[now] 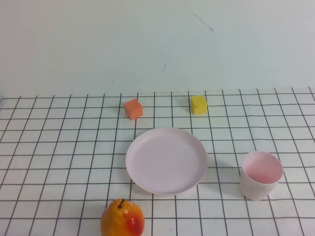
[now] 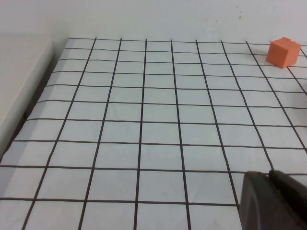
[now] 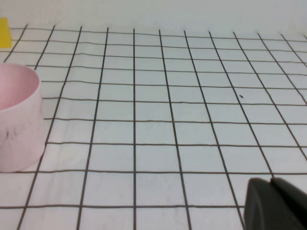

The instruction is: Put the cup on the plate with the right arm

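Note:
The pale pink cup stands upright on the gridded cloth, to the right of the round pink plate, a small gap between them. The cup also shows in the right wrist view, off to one side and well apart from my right gripper, whose dark fingers sit pressed together, shut on nothing. My left gripper hovers over bare cloth on the left side, its fingers likewise together and empty. Neither arm appears in the high view.
An orange cube and a yellow cube sit behind the plate. A peach-like fruit lies at the front edge, just in front of the plate. The cloth's left edge meets a white border.

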